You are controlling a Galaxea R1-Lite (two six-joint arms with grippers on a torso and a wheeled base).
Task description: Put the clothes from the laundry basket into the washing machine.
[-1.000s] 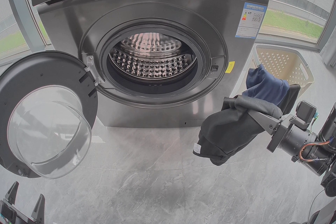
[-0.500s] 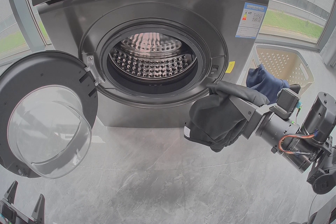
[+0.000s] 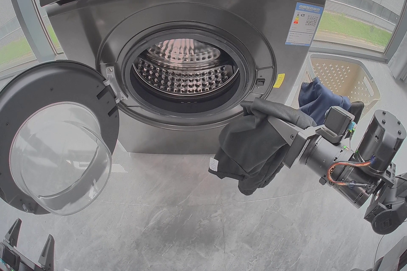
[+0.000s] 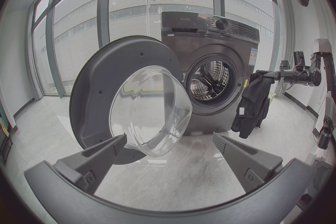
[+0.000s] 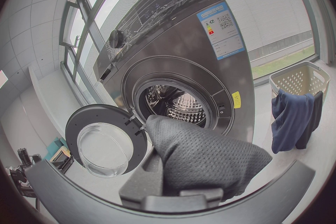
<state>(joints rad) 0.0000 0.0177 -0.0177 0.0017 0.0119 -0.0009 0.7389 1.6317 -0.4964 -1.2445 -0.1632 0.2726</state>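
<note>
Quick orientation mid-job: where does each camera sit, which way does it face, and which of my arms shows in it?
Head view: high on the head, facing forward and down at the washing machine; right gripper holding the dark garment, left gripper at the near edge.
Left wrist view: low, facing the open door; own open fingers in front.
Right wrist view: behind the garment, facing the drum.
Shared: head and right wrist views both show the laundry basket.

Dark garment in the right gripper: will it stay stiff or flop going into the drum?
Likely floppy: the dark garment drapes in folds well below the right gripper. Its hanging tail may catch the washing machine door rim. Probably light: one pinch holds it.
</note>
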